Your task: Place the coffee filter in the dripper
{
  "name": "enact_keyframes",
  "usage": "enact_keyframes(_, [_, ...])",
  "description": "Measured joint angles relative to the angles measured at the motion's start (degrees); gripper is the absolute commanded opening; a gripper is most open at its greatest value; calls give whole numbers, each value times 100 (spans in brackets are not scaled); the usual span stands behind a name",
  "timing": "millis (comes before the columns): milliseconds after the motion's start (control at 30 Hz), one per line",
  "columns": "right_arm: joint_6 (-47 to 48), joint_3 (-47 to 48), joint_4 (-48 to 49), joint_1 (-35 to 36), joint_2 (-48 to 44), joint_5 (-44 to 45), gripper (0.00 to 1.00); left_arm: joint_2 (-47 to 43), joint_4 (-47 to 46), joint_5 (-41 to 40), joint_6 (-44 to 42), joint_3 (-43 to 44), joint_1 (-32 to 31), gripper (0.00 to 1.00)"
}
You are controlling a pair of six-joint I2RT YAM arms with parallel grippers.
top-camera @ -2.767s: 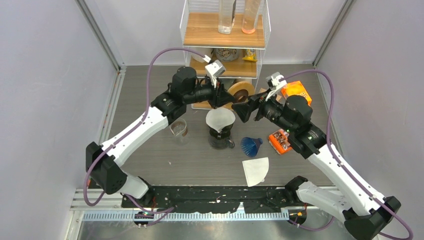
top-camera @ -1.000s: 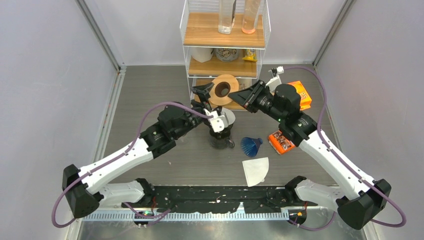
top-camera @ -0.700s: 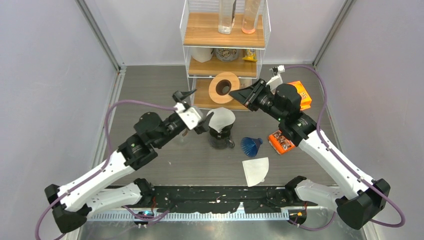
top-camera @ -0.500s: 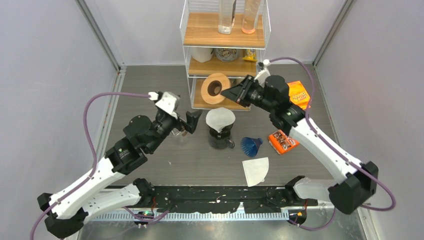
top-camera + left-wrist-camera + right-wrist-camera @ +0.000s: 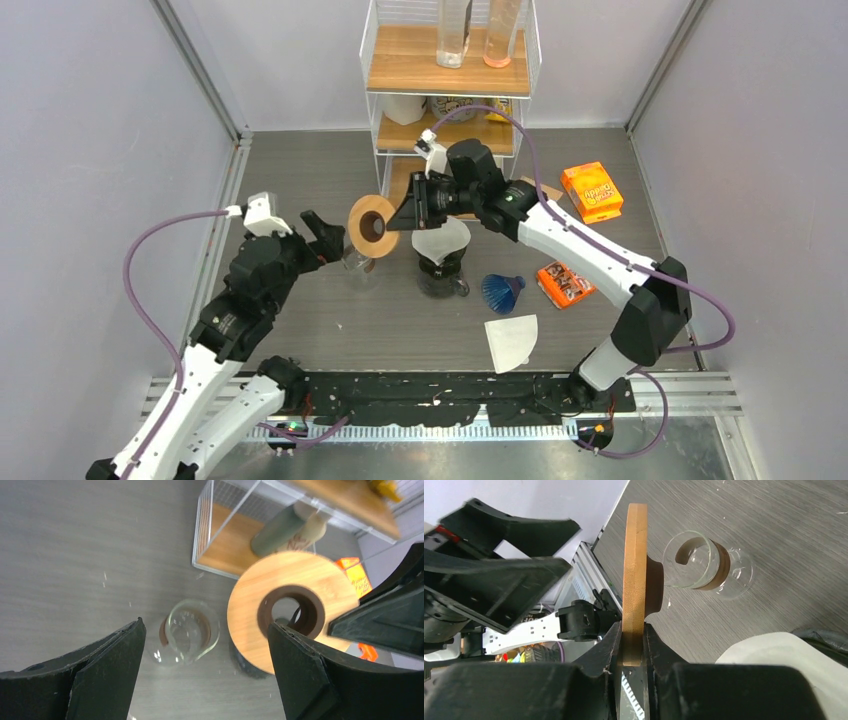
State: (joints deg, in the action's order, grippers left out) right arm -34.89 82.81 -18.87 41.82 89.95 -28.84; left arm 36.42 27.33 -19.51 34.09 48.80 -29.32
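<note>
The right gripper [image 5: 633, 645] is clamped on the rim of a wooden ring [image 5: 368, 223], holding it on edge close to the glass beaker [image 5: 359, 266]. The left gripper [image 5: 206, 627] faces the ring with its jaws spread wide and nothing between them. 1 white coffee filter [image 5: 440, 237] stands opened in the mouth of the dark carafe [image 5: 441, 278] at mid-table, and a 2nd, folded filter [image 5: 511, 341] lies flat toward the arm bases, near the blue dripper [image 5: 500, 291], which lies on its side.

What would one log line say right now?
right hand shut on wooden ring | left hand open | white filter atop dark carafe
</note>
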Motion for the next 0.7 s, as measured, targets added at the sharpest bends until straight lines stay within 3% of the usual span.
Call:
enact_keyframes(267, [35,400,-72,214,715,-203,5,-109,588,463,634,-621,96,100])
enact_keyframes(700, [63,903,-293,345,1499,-442,6,-118,647,413,944,-708,133,100])
